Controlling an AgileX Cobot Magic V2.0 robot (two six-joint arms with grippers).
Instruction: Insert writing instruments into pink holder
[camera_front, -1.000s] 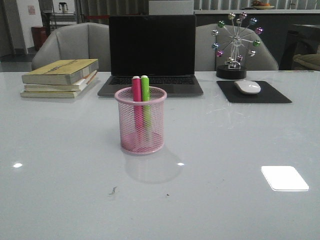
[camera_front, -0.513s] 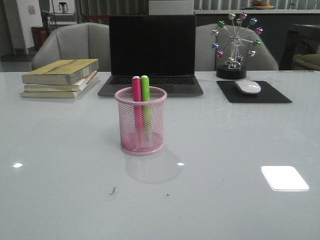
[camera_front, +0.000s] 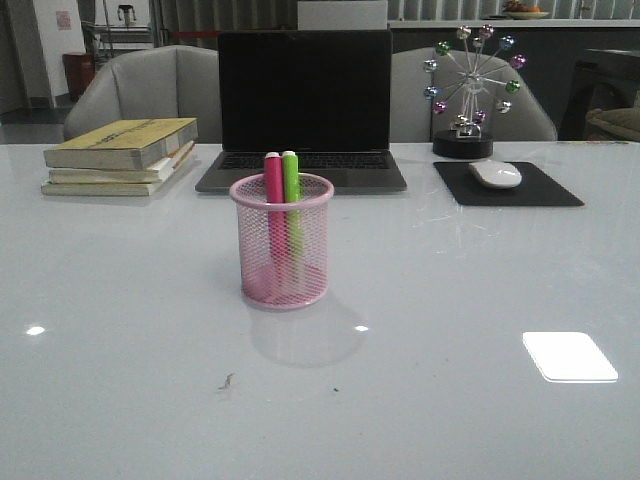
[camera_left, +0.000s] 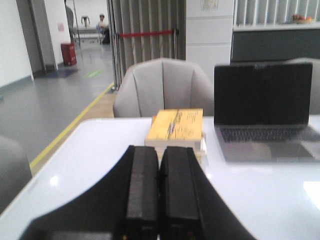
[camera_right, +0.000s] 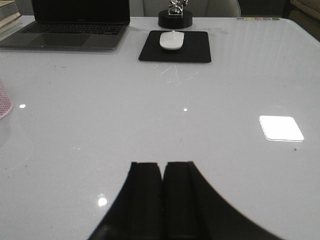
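At table centre, before the laptop (camera_front: 305, 100): pink holder (camera_front: 281, 262) containing pink marker (camera_front: 273, 205) and green marker (camera_front: 291, 200), upright, unmoved over the last second. Left gripper (camera_left: 160, 187) and right gripper (camera_right: 163, 192): fingers pressed together, empty, away from the holder. Task judged complete.

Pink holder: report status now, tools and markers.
Left tool shut, empty. Right tool shut, empty. Pink marker and green marker upright in pink holder. No obstruction.
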